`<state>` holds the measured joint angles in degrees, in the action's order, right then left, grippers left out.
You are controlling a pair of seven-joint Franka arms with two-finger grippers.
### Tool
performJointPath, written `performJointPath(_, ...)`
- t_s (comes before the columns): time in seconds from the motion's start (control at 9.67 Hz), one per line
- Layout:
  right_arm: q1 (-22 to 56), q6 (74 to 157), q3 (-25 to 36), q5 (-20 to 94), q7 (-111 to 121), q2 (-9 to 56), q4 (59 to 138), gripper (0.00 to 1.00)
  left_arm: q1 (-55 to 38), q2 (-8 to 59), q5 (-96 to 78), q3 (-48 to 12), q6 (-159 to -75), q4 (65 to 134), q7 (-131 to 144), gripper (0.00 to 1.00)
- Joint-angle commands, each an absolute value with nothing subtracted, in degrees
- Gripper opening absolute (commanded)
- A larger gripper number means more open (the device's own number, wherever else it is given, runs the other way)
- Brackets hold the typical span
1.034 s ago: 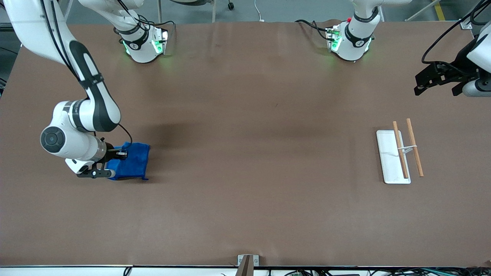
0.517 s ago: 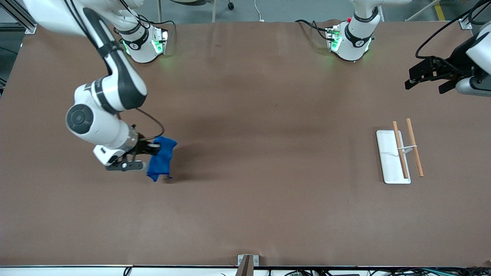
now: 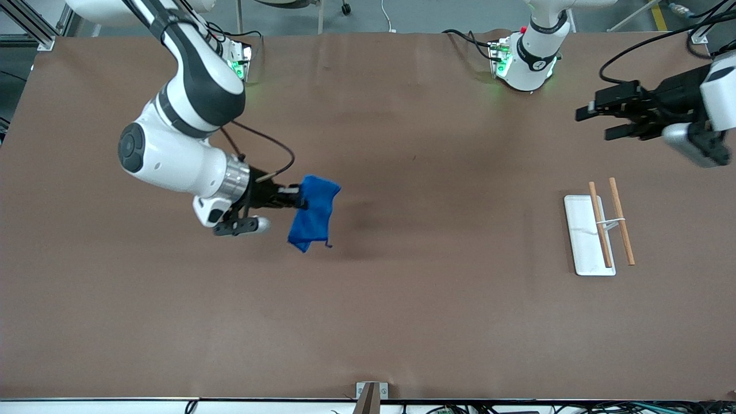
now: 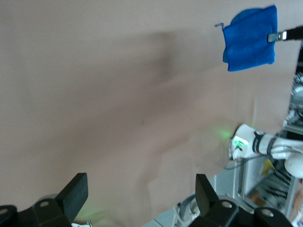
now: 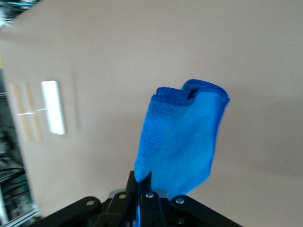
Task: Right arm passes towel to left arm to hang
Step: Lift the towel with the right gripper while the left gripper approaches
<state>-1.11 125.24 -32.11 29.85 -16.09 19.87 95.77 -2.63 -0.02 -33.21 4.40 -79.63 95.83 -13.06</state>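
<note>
I see a brown desk (image 3: 402,299) carrying a small rack (image 3: 598,233) toward the left arm's end: a white base tray (image 3: 582,241) with two wooden rods (image 3: 622,230) raised above it, joined by a thin white crosspiece.

Bright blue towel (image 3: 312,211), folded, hanging from right tool (image 3: 300,197), above table

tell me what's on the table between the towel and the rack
Nothing: in the front view only bare brown table lies between the hanging towel and the rack.
</note>
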Motion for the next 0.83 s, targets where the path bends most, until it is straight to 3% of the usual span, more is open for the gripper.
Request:
performJointPath(0.0, -1.9, 132.5, -39.2, 36.8, -16.5, 19.9, 95.5, 0.00, -2.4, -1.3, -38.6, 4.6, -80.2, 104.8, -18.7, 1.00)
performJointPath(0.21, -1.6, 139.4, -44.5, 42.7, -16.0, 22.0, 95.2, 0.00, -2.4, -1.1, -52.8, 4.7, -80.3, 114.7, -19.7, 1.00)
performJointPath(0.72, -0.9, 140.4, -47.9, 50.8, -15.6, 22.5, 92.0, 0.00, -2.8, -0.9, -72.9, 4.3, -83.9, 125.9, -23.7, 0.99)
